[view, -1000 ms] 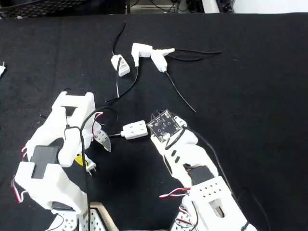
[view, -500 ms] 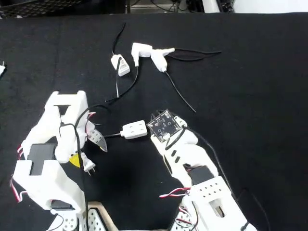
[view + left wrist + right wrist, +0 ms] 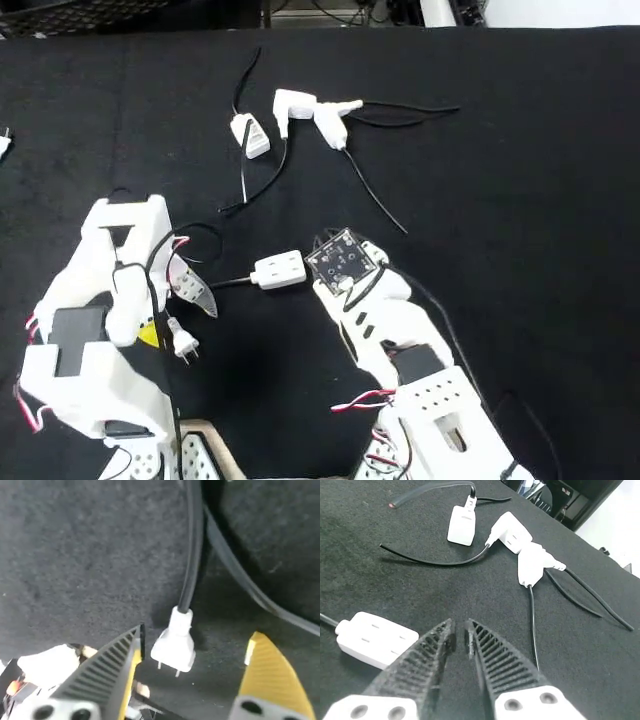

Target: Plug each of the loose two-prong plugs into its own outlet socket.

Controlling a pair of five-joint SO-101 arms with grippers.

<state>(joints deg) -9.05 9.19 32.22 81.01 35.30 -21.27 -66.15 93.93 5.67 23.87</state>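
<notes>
A loose white two-prong plug [image 3: 174, 647] on a black cord lies on the black cloth between the fingers of my left gripper [image 3: 196, 634], which is open and not touching it. In the high view the plug [image 3: 183, 344] is at the front left, just under the left gripper [image 3: 180, 322]. A white outlet block [image 3: 279, 269] lies in the middle, to the right of that plug. My right gripper [image 3: 458, 630] hovers beside the outlet block [image 3: 372, 637], shut on nothing. The right arm [image 3: 380, 310] stands just right of the block.
At the back lie a small white socket [image 3: 251, 134] and a white socket [image 3: 293, 104] joined to a plug [image 3: 335, 118], all with black cords trailing over the cloth. The right part of the table is bare cloth, and a white plug lies at the far-left edge.
My left arm has drawn back to the left and a little toward the front edge, fingers staying open over the plug. The plug, the outlet block and the right arm have not moved.
</notes>
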